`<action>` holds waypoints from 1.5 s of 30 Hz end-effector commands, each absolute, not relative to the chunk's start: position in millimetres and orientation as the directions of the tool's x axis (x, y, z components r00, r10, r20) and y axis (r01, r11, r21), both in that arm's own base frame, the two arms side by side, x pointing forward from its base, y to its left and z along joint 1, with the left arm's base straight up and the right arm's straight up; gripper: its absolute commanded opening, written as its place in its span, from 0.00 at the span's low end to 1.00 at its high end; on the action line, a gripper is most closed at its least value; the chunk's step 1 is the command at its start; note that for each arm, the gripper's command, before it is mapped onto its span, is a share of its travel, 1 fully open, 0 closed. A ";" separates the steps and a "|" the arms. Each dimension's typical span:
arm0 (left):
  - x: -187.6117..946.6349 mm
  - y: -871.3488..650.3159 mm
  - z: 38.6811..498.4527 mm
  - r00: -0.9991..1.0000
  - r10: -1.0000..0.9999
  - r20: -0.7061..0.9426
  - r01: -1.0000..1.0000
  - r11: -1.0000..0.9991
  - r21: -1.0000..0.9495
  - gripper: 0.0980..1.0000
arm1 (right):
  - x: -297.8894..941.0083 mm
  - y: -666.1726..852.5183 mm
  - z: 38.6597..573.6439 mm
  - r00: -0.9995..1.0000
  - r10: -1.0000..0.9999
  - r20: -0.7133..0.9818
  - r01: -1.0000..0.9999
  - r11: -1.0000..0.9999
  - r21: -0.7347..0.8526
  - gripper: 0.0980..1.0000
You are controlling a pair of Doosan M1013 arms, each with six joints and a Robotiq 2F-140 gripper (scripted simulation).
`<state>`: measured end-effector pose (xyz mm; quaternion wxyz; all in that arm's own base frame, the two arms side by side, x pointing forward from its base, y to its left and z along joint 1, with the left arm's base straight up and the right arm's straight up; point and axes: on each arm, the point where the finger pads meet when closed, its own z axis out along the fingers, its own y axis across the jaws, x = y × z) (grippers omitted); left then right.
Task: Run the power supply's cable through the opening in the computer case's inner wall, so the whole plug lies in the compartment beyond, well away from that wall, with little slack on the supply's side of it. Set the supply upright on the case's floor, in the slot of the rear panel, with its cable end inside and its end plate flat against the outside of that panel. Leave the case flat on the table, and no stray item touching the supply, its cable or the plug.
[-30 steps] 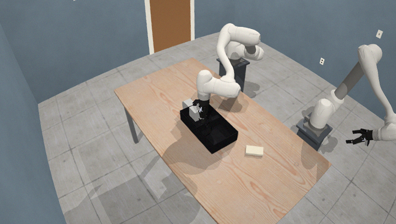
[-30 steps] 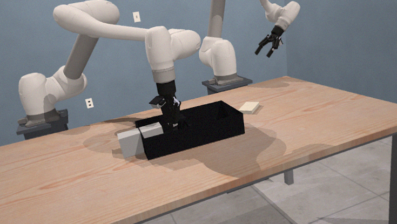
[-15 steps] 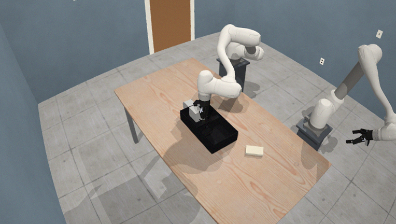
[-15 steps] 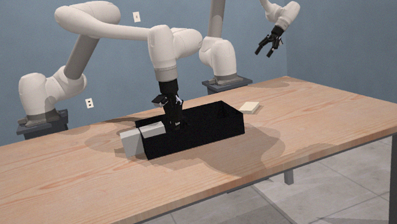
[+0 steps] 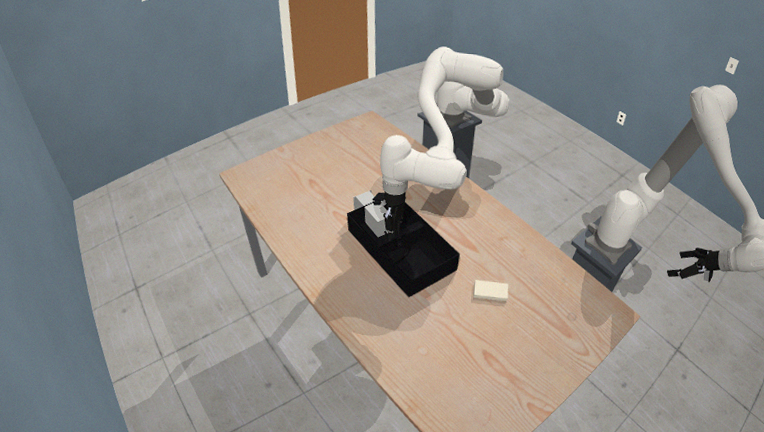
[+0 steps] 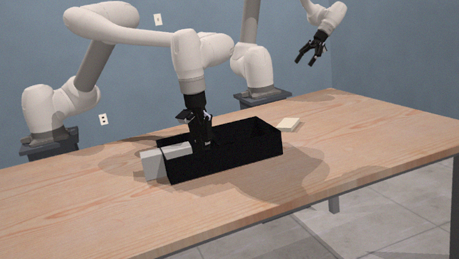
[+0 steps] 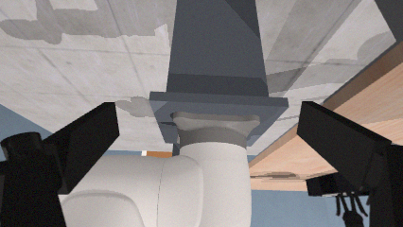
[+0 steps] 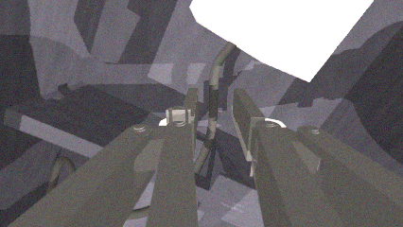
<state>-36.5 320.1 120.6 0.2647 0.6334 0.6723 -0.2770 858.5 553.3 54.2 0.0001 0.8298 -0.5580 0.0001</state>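
The black case [image 5: 436, 275] [image 6: 227, 160] lies on the table. The pale grey power supply [image 5: 376, 218] [image 6: 153, 166] [image 8: 284, 28] straddles its rear end, partly inside and partly outside, its outer end clear of the panel. A cable [image 8: 214, 78] leaves the supply and runs down between the fingers of my right gripper [image 5: 395, 238] [image 6: 204, 145] [image 8: 215, 103], which is narrowly open inside the case, with gaps beside the cable. Another bend of cable shows at lower left in the right wrist view. I cannot make out the plug or the wall opening. My left gripper [image 5: 677, 263] [image 6: 304, 62] [image 7: 208, 118] is open and empty, away from the table.
A cream block [image 5: 491, 291] [image 6: 288, 123] lies on the table [image 5: 544, 366] [image 6: 84, 230] near the far end of the case, apart from it. A pale bar crosses the left of the right wrist view. The case walls stand around my right fingers.
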 end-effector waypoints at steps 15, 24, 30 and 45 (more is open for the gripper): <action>-36.6 320.4 121.0 -0.058 0.706 -0.706 0.998 0.044 -0.038 1.00 | 858.8 553.6 55.8 0.377 -0.926 0.000 -0.926 -0.377 -0.001 0.20; -36.6 320.4 121.0 -0.058 0.706 -0.706 0.998 0.044 -0.038 1.00 | 858.8 553.6 56.3 0.377 -0.926 0.000 -0.926 -0.377 -0.001 0.20; -36.6 320.4 121.0 -0.058 0.706 -0.706 0.998 0.044 -0.038 1.00 | 858.8 553.6 69.0 0.377 -0.926 0.000 -0.926 -0.377 -0.001 0.20; -36.6 320.4 121.0 -0.058 0.706 -0.706 0.998 0.044 -0.038 1.00 | 858.8 553.5 85.8 0.377 -0.926 0.000 -0.926 -0.377 -0.001 0.20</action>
